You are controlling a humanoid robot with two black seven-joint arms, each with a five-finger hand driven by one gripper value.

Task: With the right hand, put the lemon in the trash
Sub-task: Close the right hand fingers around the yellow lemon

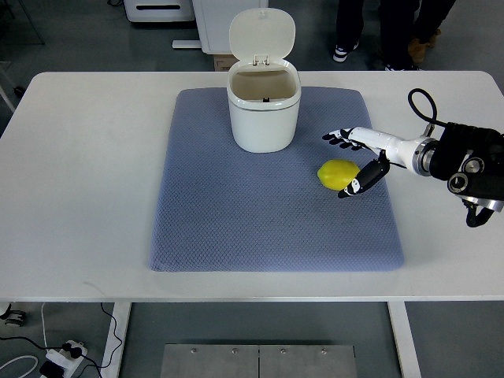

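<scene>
We see a white table (79,197) carrying a blue-grey mat (236,220), and toward the back of the mat stands a white trash bin (264,114) with its lid flipped up and its mouth open. Our right hand (358,157) reaches in from the right edge with its fingers spread and holding nothing, the thumb lying against the near right side of the lemon (337,173), which rests on the mat to the right of the bin and a little nearer to us.

no readable text, labels, brands or numbers anywhere
</scene>
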